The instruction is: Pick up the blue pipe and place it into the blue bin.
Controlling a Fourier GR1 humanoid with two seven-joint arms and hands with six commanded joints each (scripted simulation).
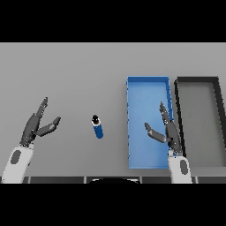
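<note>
Fingers of both hands are straight and spread, holding nothing. The right hand (168, 131) hovers over the blue bin (137, 88); the left hand (36, 125) waits well apart at the tabletop's (79, 70) left side. Between them, just left of the bin, lies the blue pipe (98, 127), a short cylinder with a dark end pointing away. It looks rigid, light and smooth, likely to roll, though its finish is hard to judge. Best grasped across its middle. A black bin (178, 101) sits beside the blue one.
</note>
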